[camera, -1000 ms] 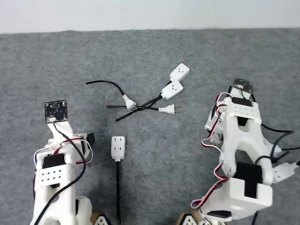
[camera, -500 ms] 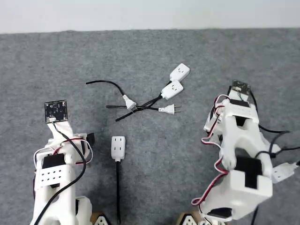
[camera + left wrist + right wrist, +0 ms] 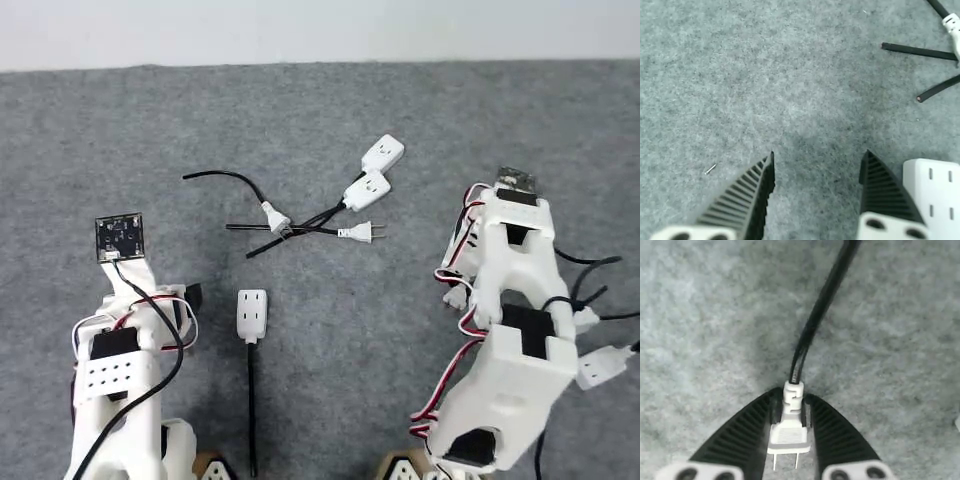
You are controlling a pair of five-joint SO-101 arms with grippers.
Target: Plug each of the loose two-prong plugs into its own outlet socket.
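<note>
Right pincer (image 3: 790, 394) clamps a white plug (image 3: 788, 432) (squarely, it seems).

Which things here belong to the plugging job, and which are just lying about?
Job: held plug; right gripper; plug by cable crossing; prongs-out plug; far socket; middle socket; near socket.
Lying about: tiny sliver on grey mat.
</note>
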